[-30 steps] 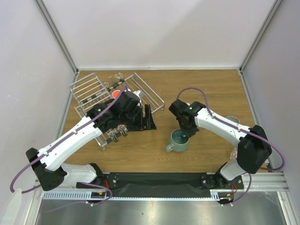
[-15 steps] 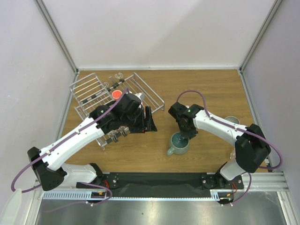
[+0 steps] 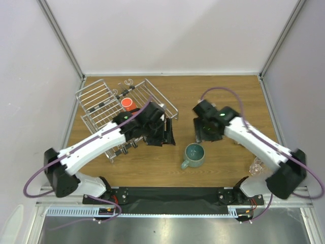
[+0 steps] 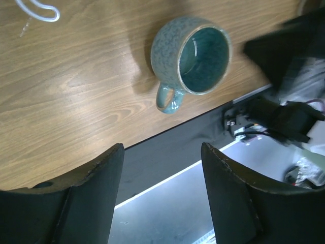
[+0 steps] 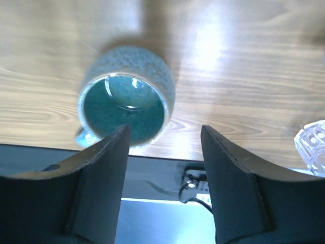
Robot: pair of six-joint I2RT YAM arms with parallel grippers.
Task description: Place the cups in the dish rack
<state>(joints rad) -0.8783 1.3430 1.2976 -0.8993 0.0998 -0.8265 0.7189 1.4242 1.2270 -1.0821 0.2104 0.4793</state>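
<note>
The right pincer [image 5: 163,136], jaws apart and empty, is pulling back from the mug [image 3: 194,154], leaving it upright on the surface [image 3: 228,96], well clear of the rack [image 3: 99,96]. The left pincer [image 4: 162,151], also apart, is swinging toward it, probably taking over.

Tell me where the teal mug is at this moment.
In the top view the teal mug stands upright on the wooden table, right of centre near the front edge, close to the right gripper.
</note>
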